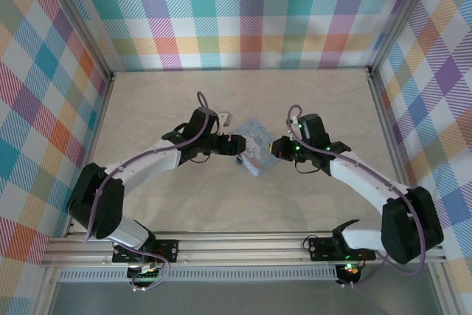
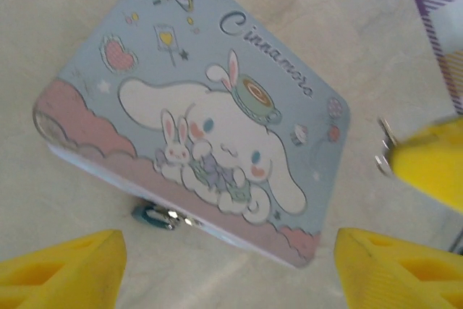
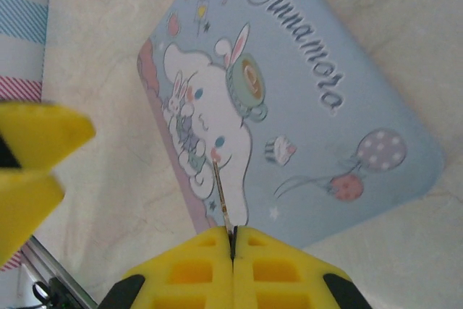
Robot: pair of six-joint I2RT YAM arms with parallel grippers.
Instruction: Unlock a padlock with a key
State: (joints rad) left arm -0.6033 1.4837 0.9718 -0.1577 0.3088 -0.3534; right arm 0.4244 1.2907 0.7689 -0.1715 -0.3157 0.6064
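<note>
The tiny dark blue padlock [image 2: 160,215] with its silvery shackle hangs at the front edge of the pale blue cartoon tin [image 2: 195,106], lying against the table. My left gripper [image 2: 228,280] is open, its yellow fingers [image 2: 61,269] spread wide just short of the tin's front edge, the padlock between and ahead of them. My right gripper [image 3: 232,235] is shut on a thin metal key [image 3: 223,193], which sticks out over the tin's lid [image 3: 304,92]. From above, the left gripper [image 1: 234,145] and the right gripper [image 1: 274,149] flank the tin [image 1: 256,154].
The tin lies mid-table on a pale marbled surface [image 1: 243,101]. Checked walls [image 1: 243,12] close in the back and both sides. The right gripper's yellow finger [image 2: 434,168] with the key's tip [image 2: 383,153] shows at the right of the left wrist view.
</note>
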